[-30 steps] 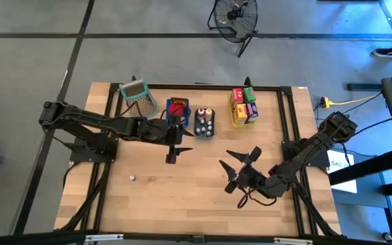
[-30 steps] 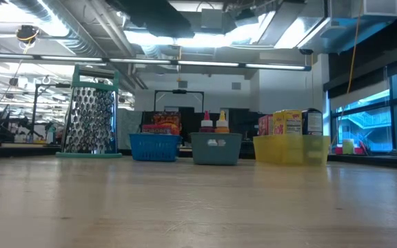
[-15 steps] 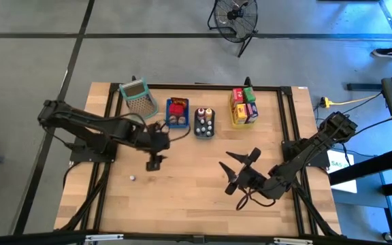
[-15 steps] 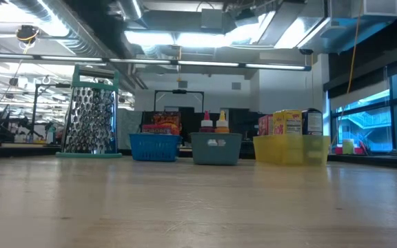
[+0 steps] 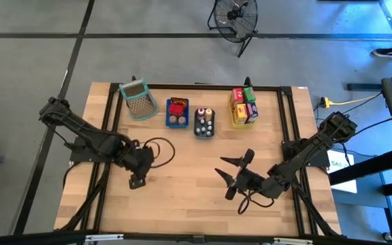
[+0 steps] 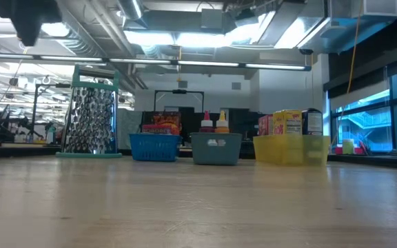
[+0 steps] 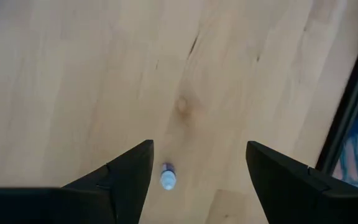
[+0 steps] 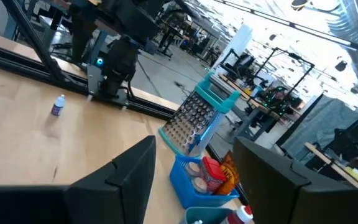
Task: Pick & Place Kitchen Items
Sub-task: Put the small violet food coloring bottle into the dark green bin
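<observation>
A tiny bottle (image 7: pixel 168 177) with a white cap and bluish label stands alone, well apart from the blue tray (image 5: pixel 177 122). The left gripper (image 7: pixel 197 171) hangs above it, fingers spread. The right gripper (image 5: pixel 231 174) waits beyond, also spread, empty.

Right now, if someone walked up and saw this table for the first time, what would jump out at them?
Probably the row along the table's far edge: a tall perforated metal grater, then a blue tray, a grey tray and a yellow tray packed with colourful groceries. Next, the left gripper hangs open over a tiny white-capped bottle lying alone on the bare wood, while the right gripper waits open near the middle.
</observation>
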`<state>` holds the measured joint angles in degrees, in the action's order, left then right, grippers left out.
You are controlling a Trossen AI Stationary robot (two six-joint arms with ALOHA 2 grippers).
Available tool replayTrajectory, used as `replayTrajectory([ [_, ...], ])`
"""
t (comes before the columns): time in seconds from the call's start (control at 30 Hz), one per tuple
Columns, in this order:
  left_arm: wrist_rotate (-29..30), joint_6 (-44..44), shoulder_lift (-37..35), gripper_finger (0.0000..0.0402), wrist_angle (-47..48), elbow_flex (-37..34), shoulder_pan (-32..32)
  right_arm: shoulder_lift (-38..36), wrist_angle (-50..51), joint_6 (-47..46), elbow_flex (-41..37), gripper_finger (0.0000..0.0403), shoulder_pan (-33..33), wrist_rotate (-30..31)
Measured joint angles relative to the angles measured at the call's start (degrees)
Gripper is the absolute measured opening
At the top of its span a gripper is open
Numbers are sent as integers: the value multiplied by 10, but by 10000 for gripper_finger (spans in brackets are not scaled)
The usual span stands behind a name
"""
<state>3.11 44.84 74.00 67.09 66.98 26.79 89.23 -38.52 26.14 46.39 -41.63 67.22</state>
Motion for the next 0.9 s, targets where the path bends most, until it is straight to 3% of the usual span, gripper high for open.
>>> replayTrajectory([
  [0.33, 40, 107, 43, 251, 36, 0, 63, 0, 10, -48, 0, 217, -2, 0],
  [0.67, -32, 189, 138, 246, 33, 0, 78, 0, 28, -63, 0, 217, -2, -6],
  [0.9, -74, 120, 175, 243, 45, -10, 76, 0, 19, -63, 0, 217, -1, -10],
])
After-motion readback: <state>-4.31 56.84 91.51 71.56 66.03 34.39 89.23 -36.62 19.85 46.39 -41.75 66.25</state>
